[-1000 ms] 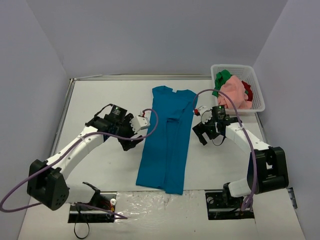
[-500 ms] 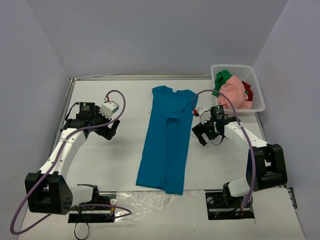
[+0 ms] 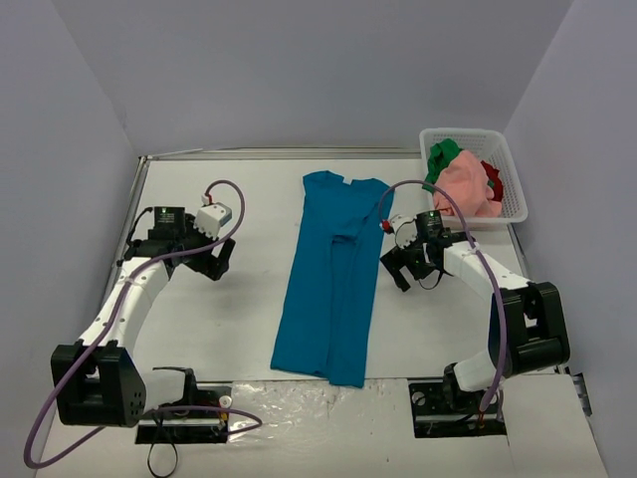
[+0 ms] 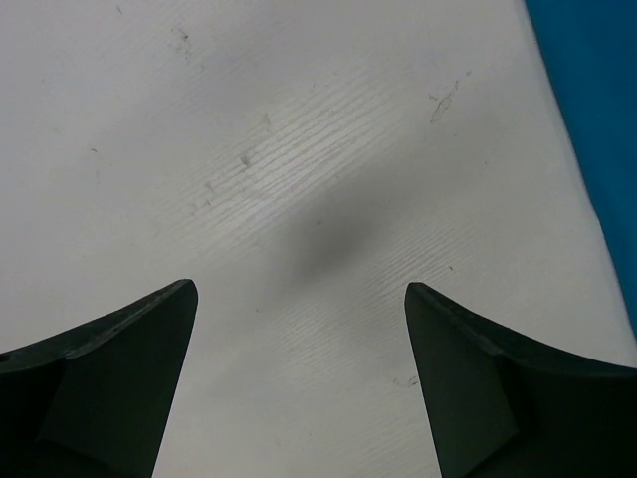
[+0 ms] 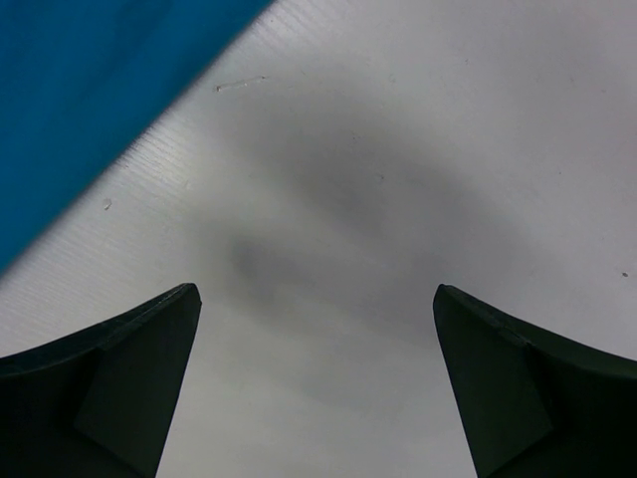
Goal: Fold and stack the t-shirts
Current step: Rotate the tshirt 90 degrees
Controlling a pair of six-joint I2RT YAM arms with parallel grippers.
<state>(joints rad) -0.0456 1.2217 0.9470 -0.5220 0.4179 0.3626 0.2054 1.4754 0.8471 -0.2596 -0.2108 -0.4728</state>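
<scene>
Broadly, the white surface (image 3: 249, 199) fills the middle of the top view. The teal-blue t-shirt (image 3: 333, 279) lies flat on it at centre frame, already narrowed into a long strip. Its long axis runs from the collar at upper centre down to the hem at lower centre, leaning slightly to the left as it descends.

At the upper right sits the white basket (image 3: 473, 133), holding the pink t-shirt (image 3: 466, 184), the green t-shirt (image 3: 443, 156) and the red t-shirt (image 3: 492, 179), all bunched and unfolded.

The right fingers (image 3: 395, 269) hang just beside the strip's right edge, about level with its upper half. They are spread wide over bare surface with nothing between them, and blue cloth shows only in the upper left corner of their own view. The left fingers (image 3: 215, 263) are also spread and empty, well apart from the strip at the left of the frame.

The right arm is therefore the nearer. A crosswise fold looks like the step ahead, so both would probably need to reach down-frame toward the hem.
</scene>
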